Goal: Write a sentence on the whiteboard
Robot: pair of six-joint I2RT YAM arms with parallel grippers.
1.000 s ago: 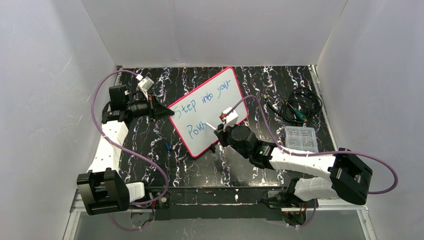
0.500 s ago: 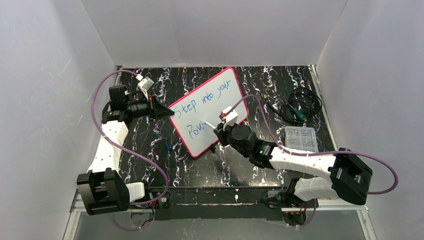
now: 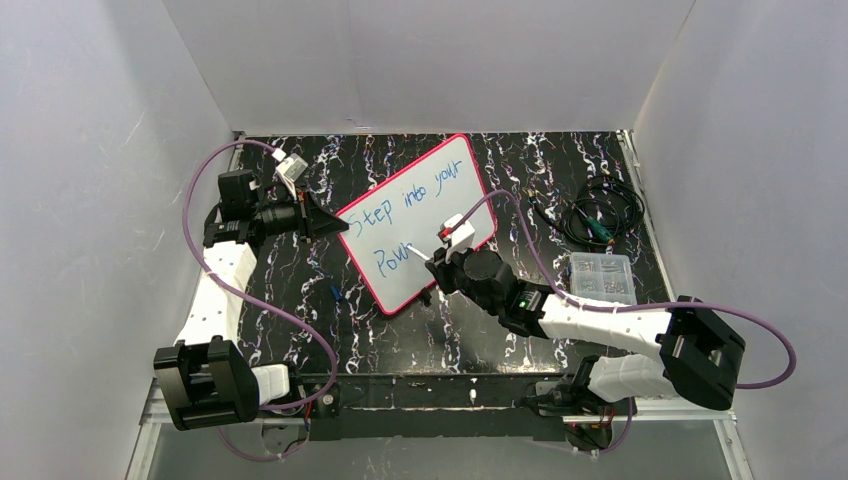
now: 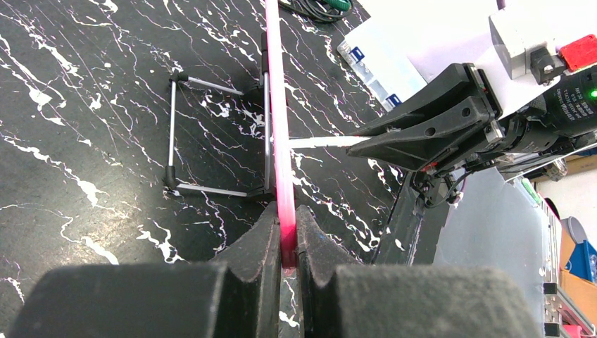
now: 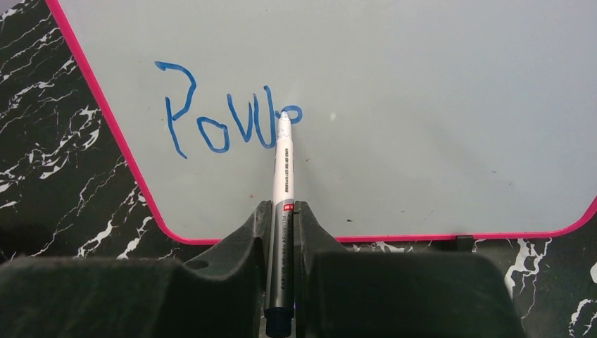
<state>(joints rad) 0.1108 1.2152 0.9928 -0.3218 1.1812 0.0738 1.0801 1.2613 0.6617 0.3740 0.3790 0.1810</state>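
The whiteboard, white with a thin pink-red frame, stands propped on a wire stand. My left gripper is shut on its left frame edge. My right gripper is shut on a white marker pen, whose tip touches the board. The sentence reads "Step into your" on the upper line; the lower line reads "Pow" with a further letter partly drawn at the pen tip.
A coil of black cable lies at the back right. A clear plastic box sits right of the board. A small blue cap lies on the black marbled table in front of the board's left corner.
My right gripper has shifted slightly along the lower line, and the pen tip has added a small stroke after "Pow". The left arm has not moved.
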